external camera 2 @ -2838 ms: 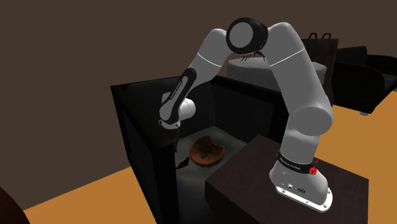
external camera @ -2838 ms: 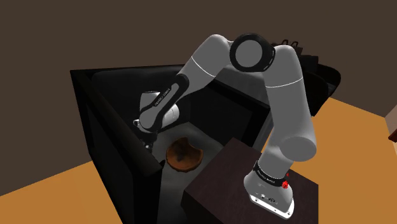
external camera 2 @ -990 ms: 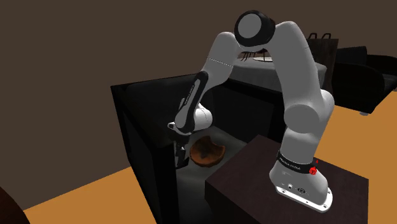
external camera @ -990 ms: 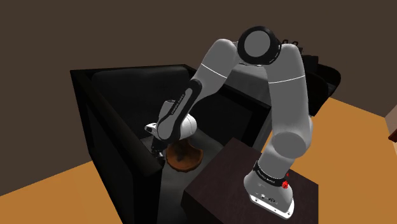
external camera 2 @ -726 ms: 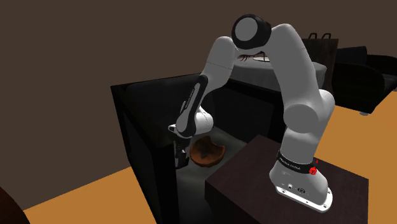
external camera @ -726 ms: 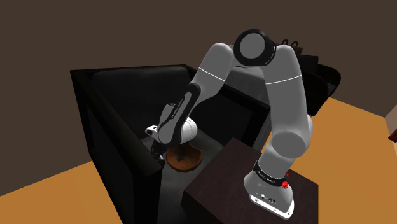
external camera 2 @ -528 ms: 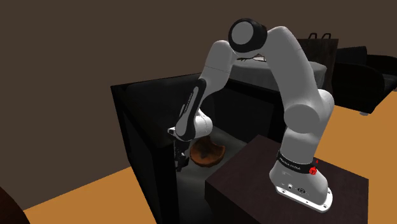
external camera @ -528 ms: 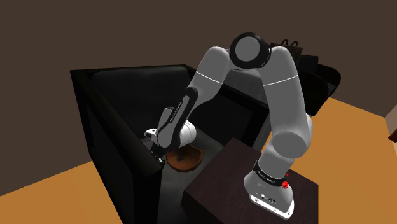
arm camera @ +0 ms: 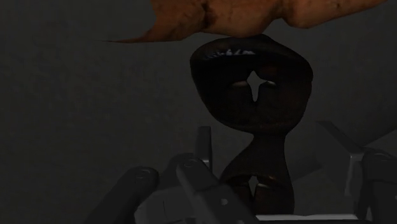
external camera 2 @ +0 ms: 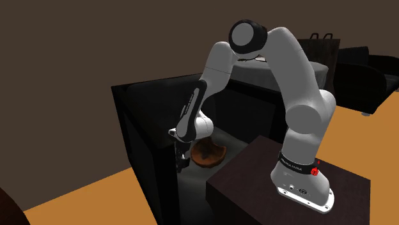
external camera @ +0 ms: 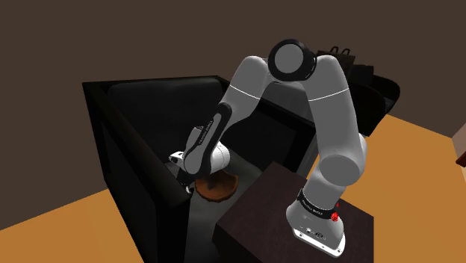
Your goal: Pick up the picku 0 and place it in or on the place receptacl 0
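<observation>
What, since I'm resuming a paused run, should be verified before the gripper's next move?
1. Gripper open: ok, fingers apart.
2. Dark waisted object between the fingers: ok, its narrow part sits there.
3. Object clasped: not ok, the fingers do not touch it.
4. Brown bowl within reach: ok, right beside the object.
5. Clearance from the black wall: cannot tell.

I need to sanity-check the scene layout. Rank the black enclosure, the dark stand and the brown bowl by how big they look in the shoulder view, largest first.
1. black enclosure, clearly the largest
2. stand, nearer the camera, which flatters it
3. brown bowl, by far the smallest, partly covered by the arm
</observation>
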You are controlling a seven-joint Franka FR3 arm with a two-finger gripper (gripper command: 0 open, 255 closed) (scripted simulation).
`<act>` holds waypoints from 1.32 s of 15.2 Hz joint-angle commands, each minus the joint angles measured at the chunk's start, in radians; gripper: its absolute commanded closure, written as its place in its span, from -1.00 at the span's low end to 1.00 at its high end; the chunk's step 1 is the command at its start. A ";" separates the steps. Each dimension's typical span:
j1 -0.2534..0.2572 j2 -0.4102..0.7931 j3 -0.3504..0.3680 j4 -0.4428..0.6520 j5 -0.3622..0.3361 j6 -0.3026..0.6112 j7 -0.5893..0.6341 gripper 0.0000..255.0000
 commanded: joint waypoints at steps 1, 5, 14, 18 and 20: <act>0.000 0.000 0.000 0.000 0.000 0.000 0.000 1.00; -0.001 -0.001 0.000 0.000 0.000 -0.001 -0.001 1.00; -0.014 -0.081 0.018 -0.031 0.010 -0.048 0.013 1.00; -0.027 -0.145 0.034 -0.052 0.019 -0.090 0.023 1.00; -0.034 -0.177 0.043 -0.061 0.024 -0.112 0.027 1.00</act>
